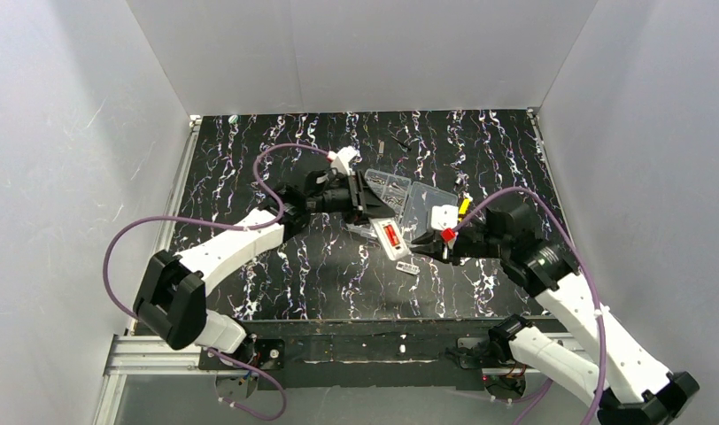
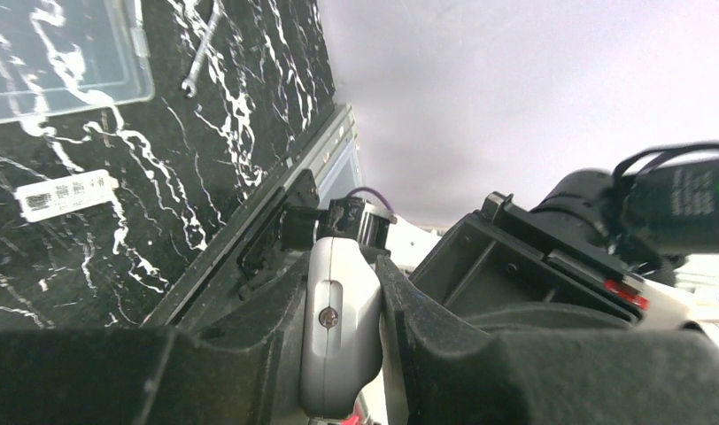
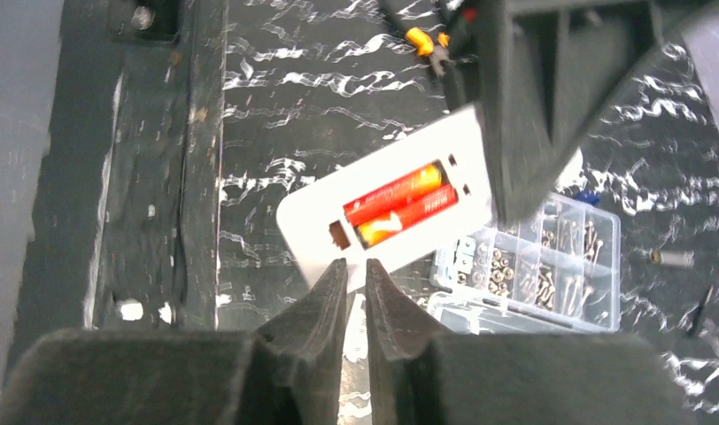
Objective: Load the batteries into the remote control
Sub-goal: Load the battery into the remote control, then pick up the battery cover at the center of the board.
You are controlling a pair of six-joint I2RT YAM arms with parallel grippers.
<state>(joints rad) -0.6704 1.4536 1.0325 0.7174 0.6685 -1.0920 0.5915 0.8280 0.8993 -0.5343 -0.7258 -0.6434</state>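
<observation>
The white remote control (image 1: 391, 237) is held slanted above the table, its recess up, with two red-and-orange batteries (image 3: 400, 202) lying side by side in it. My left gripper (image 1: 372, 215) is shut on the remote's far end; in the left wrist view the remote's rounded end (image 2: 338, 319) with a screw sits clamped between the fingers (image 2: 250, 354). My right gripper (image 3: 356, 270) points at the remote's (image 3: 320, 232) near edge, just short of it. Its jaws stand a narrow slit apart with nothing between them. From above, the right gripper (image 1: 424, 241) is at the remote's right side.
A clear compartment box (image 1: 400, 199) of screws lies open behind the remote; the right wrist view shows the box (image 3: 533, 257) too. A small white printed piece (image 1: 407, 266) lies in front. Yellow-handled pliers (image 1: 463, 205) lie off to the left and a small wrench (image 2: 201, 53) to the right.
</observation>
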